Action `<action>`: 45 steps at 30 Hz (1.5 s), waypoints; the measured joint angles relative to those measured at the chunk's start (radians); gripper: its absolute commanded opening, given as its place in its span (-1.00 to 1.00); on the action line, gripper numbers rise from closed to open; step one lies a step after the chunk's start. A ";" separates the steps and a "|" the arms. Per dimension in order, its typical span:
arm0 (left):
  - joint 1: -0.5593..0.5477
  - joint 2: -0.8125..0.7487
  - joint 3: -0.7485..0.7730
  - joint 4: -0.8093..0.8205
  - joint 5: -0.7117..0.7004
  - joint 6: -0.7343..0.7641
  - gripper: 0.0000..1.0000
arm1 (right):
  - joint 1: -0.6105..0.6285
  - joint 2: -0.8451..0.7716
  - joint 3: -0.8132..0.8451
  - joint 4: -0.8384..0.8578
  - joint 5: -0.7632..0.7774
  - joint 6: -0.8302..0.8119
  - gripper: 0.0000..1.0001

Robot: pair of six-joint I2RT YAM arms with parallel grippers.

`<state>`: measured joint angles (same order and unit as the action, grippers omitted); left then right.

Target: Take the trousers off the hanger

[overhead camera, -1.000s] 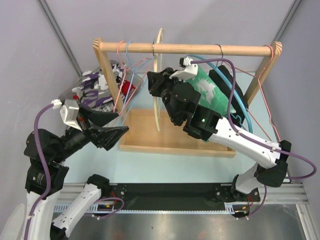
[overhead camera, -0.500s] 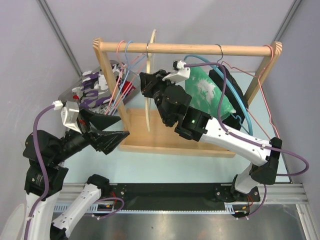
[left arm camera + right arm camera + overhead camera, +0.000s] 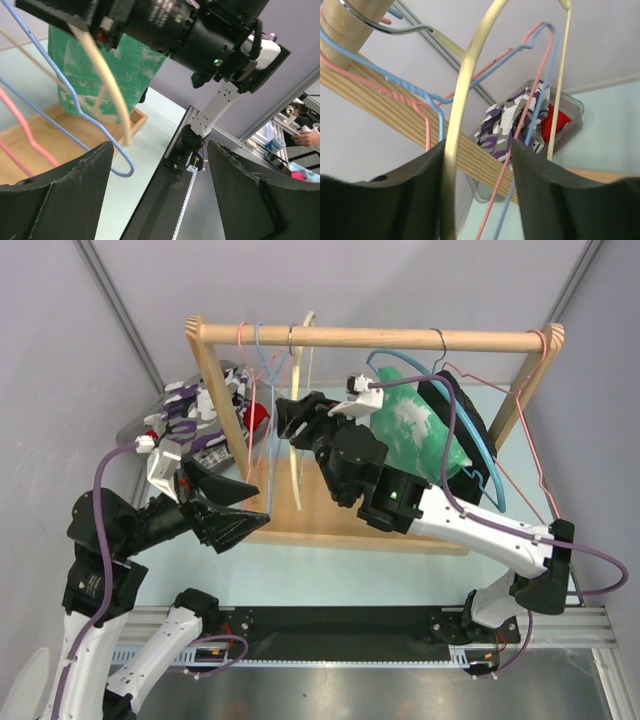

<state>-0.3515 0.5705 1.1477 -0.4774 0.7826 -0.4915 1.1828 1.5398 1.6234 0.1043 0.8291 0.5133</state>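
Mottled green trousers hang in soft folds just right of the right tool. Its jaws stand partly apart around a thin, curved cream hanger. The left tool gapes wide, holding nothing.

We find no writing that we can read. The only lettering we see is a patch of small white print on the black motor housing of the right arm, up and to the left of the green indicator light in the left wrist view. It is too small and blurred for us to make out a single word or figure.
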 measured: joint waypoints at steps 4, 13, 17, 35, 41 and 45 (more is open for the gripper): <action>0.000 0.023 -0.003 0.022 0.018 -0.025 0.62 | 0.008 -0.088 -0.066 -0.034 0.001 -0.037 0.40; 0.000 0.029 -0.023 0.099 0.041 -0.062 0.62 | 0.018 -0.322 -0.180 -0.158 -0.089 -0.101 0.73; 0.000 0.014 -0.063 0.107 0.039 -0.069 0.63 | 0.027 -0.446 -0.285 -0.183 -0.176 -0.119 0.88; 0.000 -0.249 -0.452 0.240 0.051 -0.134 0.65 | 0.063 -1.019 -0.927 -0.007 -0.604 -0.040 0.99; 0.000 -0.302 -0.582 0.272 0.051 -0.163 0.66 | 0.065 -1.143 -1.080 0.017 -0.628 -0.001 0.99; 0.000 -0.336 -0.691 0.338 0.051 -0.187 0.66 | 0.064 -1.166 -1.263 0.109 -0.576 0.049 1.00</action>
<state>-0.3515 0.2348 0.4564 -0.1390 0.8341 -0.6781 1.2472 0.3737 0.3603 0.2138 0.2531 0.5625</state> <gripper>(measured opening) 0.827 0.994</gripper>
